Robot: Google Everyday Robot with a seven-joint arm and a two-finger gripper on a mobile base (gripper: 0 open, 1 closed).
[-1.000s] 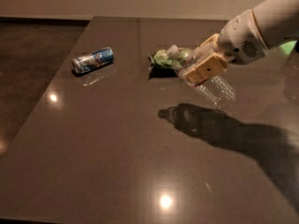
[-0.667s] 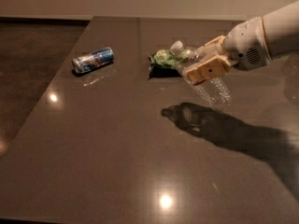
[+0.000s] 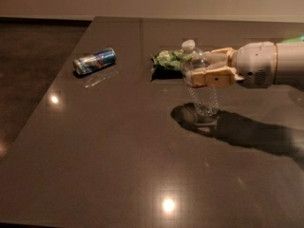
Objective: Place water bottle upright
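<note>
Bottle (image 3: 204, 99) has swung from tilted in mid-air to nearly upright, cap on top, just in front of the green bag (image 3: 166, 60). Its base seems to touch the table (image 3: 118, 151). My gripper (image 3: 200, 68), also before the bag, pinches its upper body, and I judge release is close.

The arm (image 3: 268, 65) reaches in level from the right; its claw (image 3: 198, 69) clasps the water bottle (image 3: 205, 100).

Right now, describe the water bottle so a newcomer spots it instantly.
On the dark table, look right of centre, where the gripper reaches in from the right. It holds the water bottle nearly upright, before a green packet. Clear, ribbed, white cap, unlike the blue can lying at left.
</note>
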